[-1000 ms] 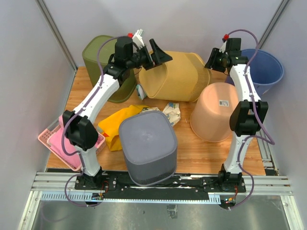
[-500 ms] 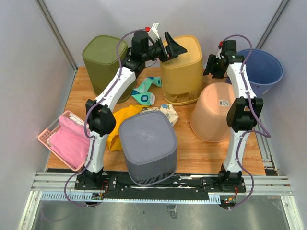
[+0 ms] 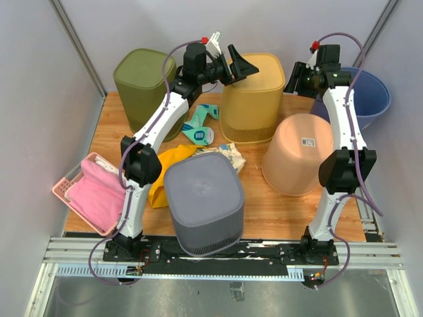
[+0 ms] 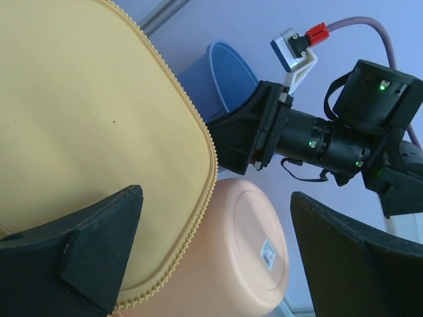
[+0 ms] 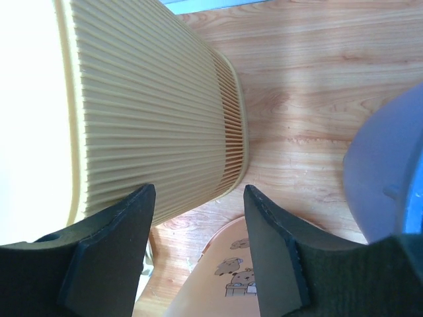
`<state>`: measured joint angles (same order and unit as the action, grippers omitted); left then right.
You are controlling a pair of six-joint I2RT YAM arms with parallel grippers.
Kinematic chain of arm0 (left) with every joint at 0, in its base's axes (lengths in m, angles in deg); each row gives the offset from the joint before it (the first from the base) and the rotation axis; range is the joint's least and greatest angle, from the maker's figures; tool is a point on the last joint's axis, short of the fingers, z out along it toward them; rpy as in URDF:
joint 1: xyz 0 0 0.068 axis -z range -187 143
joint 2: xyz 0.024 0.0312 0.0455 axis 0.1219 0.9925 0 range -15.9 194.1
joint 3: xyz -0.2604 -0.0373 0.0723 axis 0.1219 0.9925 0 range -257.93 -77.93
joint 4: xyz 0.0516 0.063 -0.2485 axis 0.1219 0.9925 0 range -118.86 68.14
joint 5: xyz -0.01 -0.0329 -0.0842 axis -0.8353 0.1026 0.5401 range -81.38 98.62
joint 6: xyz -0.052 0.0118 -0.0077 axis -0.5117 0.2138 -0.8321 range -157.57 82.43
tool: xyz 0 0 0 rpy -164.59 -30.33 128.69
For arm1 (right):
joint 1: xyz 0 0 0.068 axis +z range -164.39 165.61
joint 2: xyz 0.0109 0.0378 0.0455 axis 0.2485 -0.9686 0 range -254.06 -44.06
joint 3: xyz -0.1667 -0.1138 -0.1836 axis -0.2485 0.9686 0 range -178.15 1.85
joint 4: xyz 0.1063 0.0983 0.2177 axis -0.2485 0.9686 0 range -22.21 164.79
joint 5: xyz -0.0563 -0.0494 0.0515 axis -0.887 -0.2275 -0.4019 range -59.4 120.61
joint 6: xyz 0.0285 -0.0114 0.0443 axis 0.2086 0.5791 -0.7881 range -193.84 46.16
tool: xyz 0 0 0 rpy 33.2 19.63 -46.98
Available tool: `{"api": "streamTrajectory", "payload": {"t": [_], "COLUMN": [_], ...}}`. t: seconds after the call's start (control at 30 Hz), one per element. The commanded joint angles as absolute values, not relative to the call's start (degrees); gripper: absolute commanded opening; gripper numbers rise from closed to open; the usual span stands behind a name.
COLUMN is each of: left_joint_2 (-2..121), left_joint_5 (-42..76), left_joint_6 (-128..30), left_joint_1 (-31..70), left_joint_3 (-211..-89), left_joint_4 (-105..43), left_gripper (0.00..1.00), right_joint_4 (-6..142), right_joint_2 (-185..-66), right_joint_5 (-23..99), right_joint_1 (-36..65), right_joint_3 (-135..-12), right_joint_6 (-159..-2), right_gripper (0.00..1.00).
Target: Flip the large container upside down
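The large container [image 3: 251,99] is a yellow ribbed bin standing upside down at the back middle of the table, its flat base facing up. In the left wrist view its pale base [image 4: 86,132] fills the left side. My left gripper [image 3: 236,68] hovers over the bin's upper left edge, open wide, touching nothing [image 4: 215,198]. Just beyond the bin's right side, my right gripper [image 3: 297,79] is open. Its wrist view looks down the ribbed wall [image 5: 145,112], and the gap between its fingers [image 5: 198,191] is bare.
An olive bin [image 3: 142,89] stands back left and a blue bucket [image 3: 363,96] back right. A peach bucket [image 3: 297,152] and a grey bin [image 3: 201,201] sit upside down nearer. A pink basket [image 3: 92,191], yellow cloth [image 3: 165,165] and teal sock [image 3: 198,129] lie left.
The yellow bin went from lying on its side to standing upside down. My left gripper swung right over it. My right gripper widened and drew slightly away to the right.
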<state>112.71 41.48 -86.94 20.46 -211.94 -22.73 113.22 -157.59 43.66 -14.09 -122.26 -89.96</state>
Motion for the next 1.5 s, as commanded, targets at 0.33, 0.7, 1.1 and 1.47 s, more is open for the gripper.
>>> {"api": "streamTrajectory", "payload": {"t": [0.33, 0.7, 1.1, 1.47], "left_joint_2": [100.8, 92.7, 86.0, 85.0], "left_joint_5": [25.7, 21.4, 17.5, 18.5], "left_joint_6": [-69.2, -64.5, -61.4, -61.5], "left_joint_1": [18.8, 18.6, 25.1, 25.8], "left_joint_3": [-209.4, -210.8, -205.6, -199.9], "left_joint_4": [-2.3, 0.2, -0.8, -2.3], "left_gripper": [0.99, 0.99, 0.99, 0.99], "right_joint_4": [110.3, 116.1, 122.1, 121.6], "right_joint_2": [-162.4, -151.4, -157.0, -162.1], "right_joint_5": [50.2, 31.1, 21.0, 29.1], "right_joint_1": [-3.2, -8.0, -16.1, -17.9], "right_joint_3": [-119.5, -125.0, -132.1, -133.9], "right_joint_6": [-89.9, -82.0, -71.2, -73.9], "right_gripper": [0.58, 0.65, 0.76, 0.29]}}
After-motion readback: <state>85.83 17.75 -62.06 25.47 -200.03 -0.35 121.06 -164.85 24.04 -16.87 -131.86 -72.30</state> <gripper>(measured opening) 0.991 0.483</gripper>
